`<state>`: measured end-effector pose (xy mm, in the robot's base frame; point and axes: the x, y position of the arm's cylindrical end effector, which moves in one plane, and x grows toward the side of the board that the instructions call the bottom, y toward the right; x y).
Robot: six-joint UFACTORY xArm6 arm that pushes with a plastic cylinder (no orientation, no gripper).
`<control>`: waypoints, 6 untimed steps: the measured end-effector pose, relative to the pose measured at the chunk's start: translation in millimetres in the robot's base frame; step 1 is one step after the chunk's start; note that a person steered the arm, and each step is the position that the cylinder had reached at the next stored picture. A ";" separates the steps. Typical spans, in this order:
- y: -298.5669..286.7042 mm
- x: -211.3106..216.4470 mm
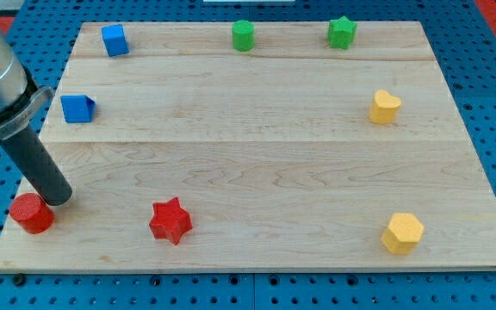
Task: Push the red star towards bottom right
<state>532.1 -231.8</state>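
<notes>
The red star (pixel 170 220) lies on the wooden board (pixel 257 155) near the view's bottom left. My tip (pixel 60 201) rests on the board at the far left, well to the left of the red star and a little higher in the view. It stands right beside a red cylinder (pixel 32 213), just to that block's upper right.
A blue block (pixel 77 108) sits at the left edge and a blue cube (pixel 114 40) at the top left. A green cylinder (pixel 244 35) and a green star (pixel 342 32) sit along the top. A yellow heart (pixel 385 107) and a yellow hexagon (pixel 402 232) sit at the right.
</notes>
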 end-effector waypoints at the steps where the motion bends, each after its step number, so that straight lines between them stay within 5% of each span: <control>1: -0.4 0.0; 3: 50.0 38.6; 6: 294.4 12.3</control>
